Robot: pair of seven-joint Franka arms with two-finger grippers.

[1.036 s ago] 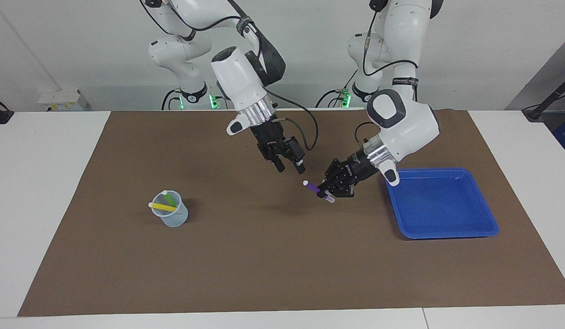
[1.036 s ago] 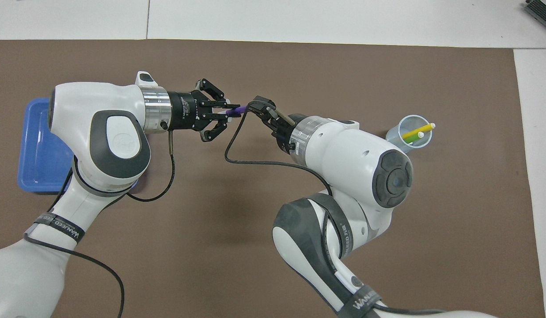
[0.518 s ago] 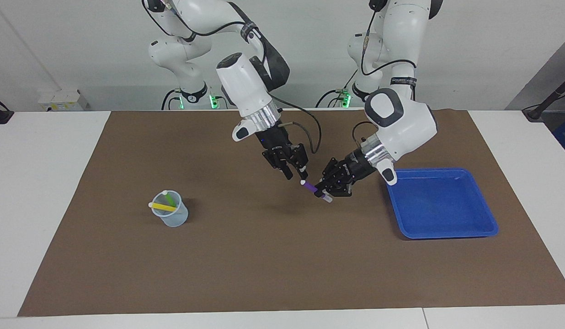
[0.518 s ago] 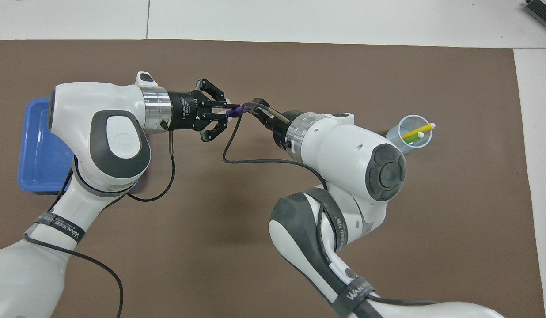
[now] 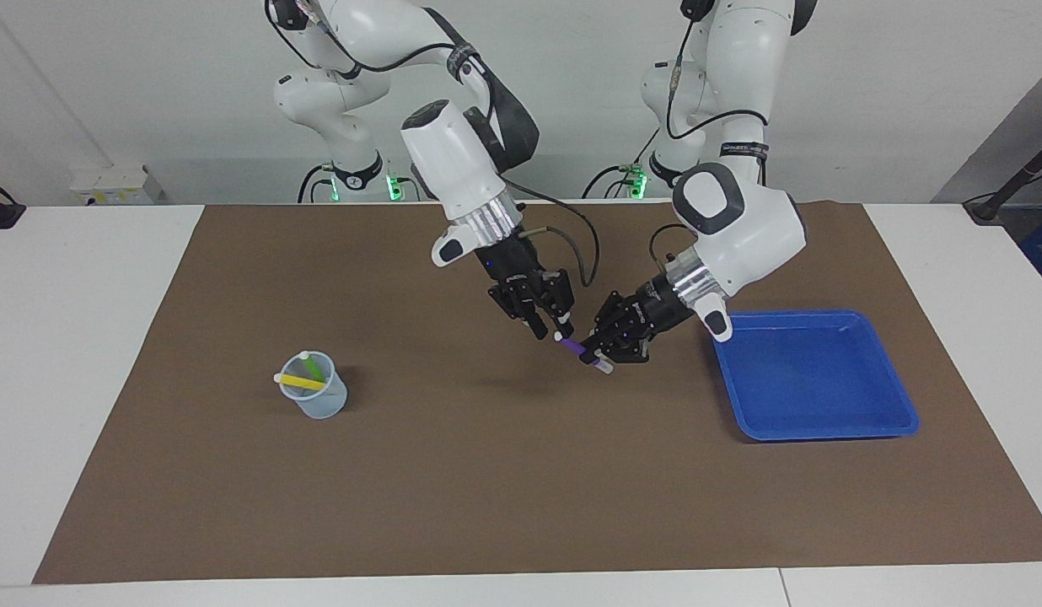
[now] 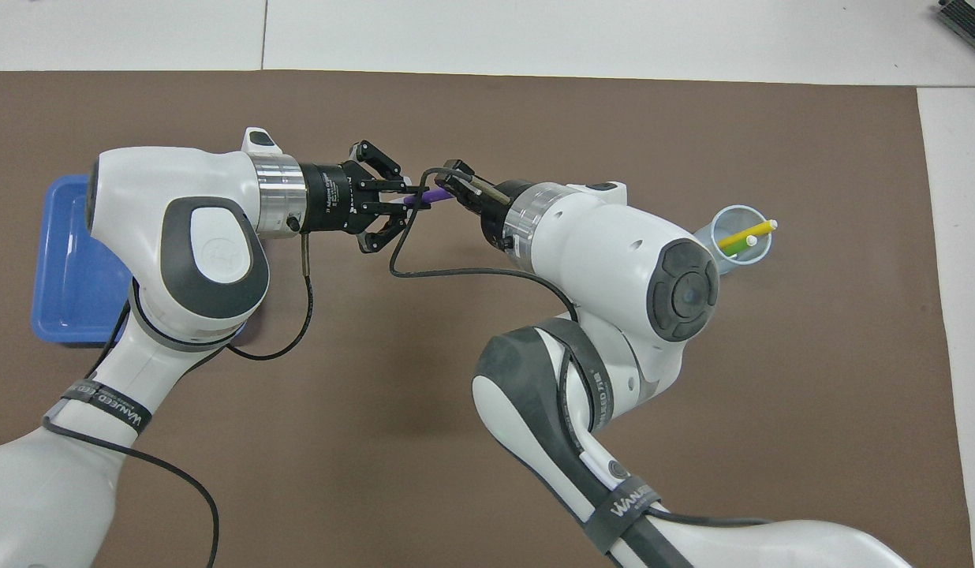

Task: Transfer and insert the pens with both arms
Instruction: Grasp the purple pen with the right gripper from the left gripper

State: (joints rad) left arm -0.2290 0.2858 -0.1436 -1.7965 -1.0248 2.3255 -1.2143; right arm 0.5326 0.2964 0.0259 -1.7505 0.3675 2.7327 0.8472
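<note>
The purple pen (image 5: 576,346) is up in the air over the middle of the mat, with its free end pointing toward my right gripper; it also shows in the overhead view (image 6: 431,195). My left gripper (image 5: 599,356) (image 6: 409,202) is shut on the pen's lower end. My right gripper (image 5: 551,326) (image 6: 450,181) is open, its fingers on either side of the free end. The yellow pen (image 5: 300,381) (image 6: 749,233) and the green pen (image 5: 317,368) (image 6: 736,246) stand tilted in a clear cup (image 5: 325,400) (image 6: 741,254) toward the right arm's end.
A blue tray (image 5: 816,435) (image 6: 52,268) with nothing in it lies toward the left arm's end of the brown mat (image 5: 487,489). A black cable hangs from my right wrist beside the pen.
My right gripper has come toward the left gripper until its fingers flank the purple pen's free end. The left gripper has stayed in place and still holds the pen.
</note>
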